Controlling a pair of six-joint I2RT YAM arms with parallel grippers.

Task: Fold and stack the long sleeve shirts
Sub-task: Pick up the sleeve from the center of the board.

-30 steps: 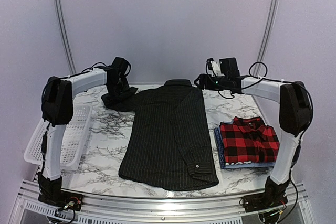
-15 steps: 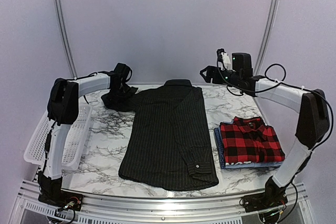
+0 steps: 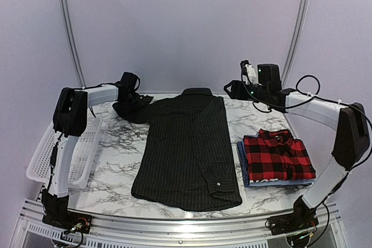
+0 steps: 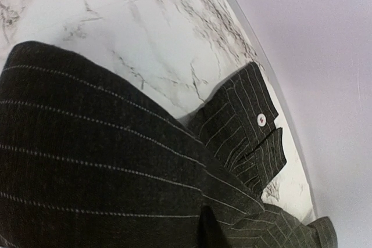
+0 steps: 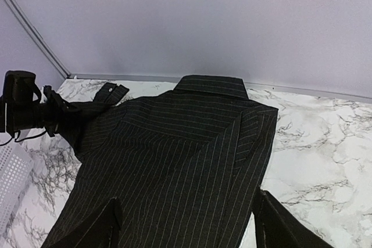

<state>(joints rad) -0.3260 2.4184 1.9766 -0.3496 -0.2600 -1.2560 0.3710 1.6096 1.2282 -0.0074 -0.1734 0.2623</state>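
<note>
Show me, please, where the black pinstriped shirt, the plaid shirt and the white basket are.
black pinstriped shirt (image 3: 189, 149): top external view, middle of its body.
plaid shirt (image 3: 278, 156): top external view, centre of its folded top.
white basket (image 3: 86, 154): top external view, bare mesh floor near its right wall.

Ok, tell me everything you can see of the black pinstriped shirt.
The black pinstriped shirt is dark woven cloth with fine light stripes. It lies flat on the marble table, collar at the far edge, hem toward the arms. One sleeve is folded over the body, its buttoned cuff near the hem. The other sleeve is bunched at the far left, its cuff showing a white button; the left gripper is at that bunch, grip unclear.
</note>
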